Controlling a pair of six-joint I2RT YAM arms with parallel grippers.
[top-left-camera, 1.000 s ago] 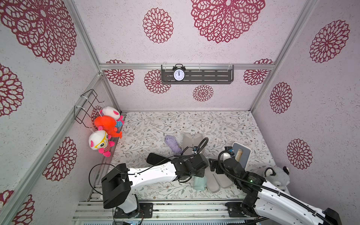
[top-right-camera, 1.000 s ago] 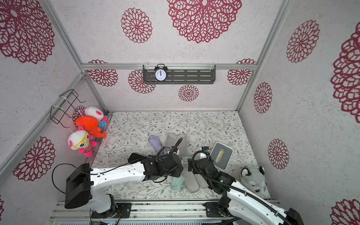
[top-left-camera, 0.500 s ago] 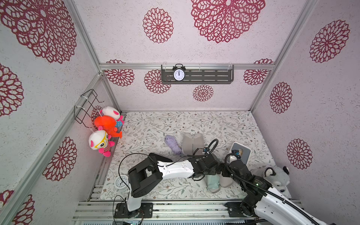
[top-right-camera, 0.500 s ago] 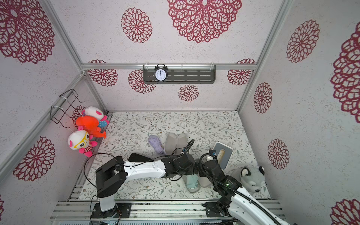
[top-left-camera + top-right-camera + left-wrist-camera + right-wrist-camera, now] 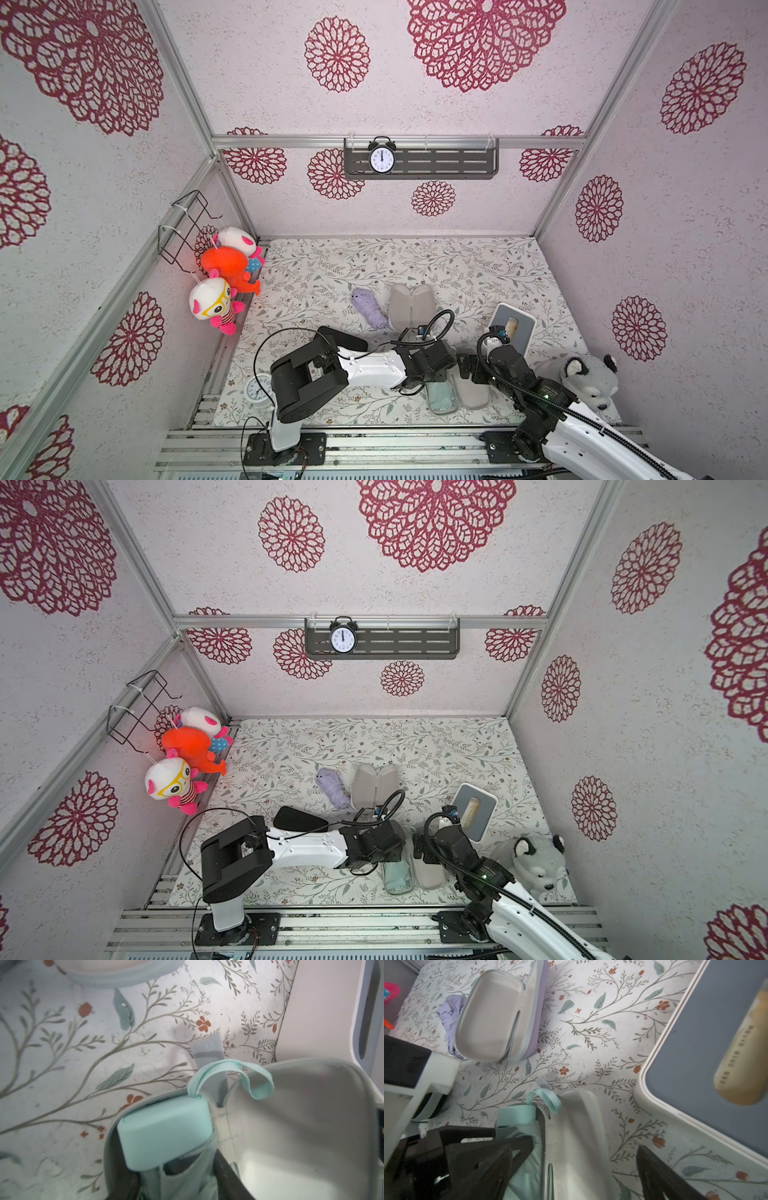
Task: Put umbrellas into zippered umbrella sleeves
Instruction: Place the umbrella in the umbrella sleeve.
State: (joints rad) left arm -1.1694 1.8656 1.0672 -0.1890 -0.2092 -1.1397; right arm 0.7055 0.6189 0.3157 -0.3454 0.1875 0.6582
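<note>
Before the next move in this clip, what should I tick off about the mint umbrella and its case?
1. Mint umbrella lying in one half of the mint case: ok.
2. Other half free for closing: ok, only lining shows, apart from the strap.
3. Wrist strap tucked inside: not ok; it loops over the hinge end and could catch in the closing seam.
4. Left gripper clear of the umbrella: cannot tell; its fingers flank the fabric closely.
5. Right gripper open: ok, jaws wide, either side of the empty half.
</note>
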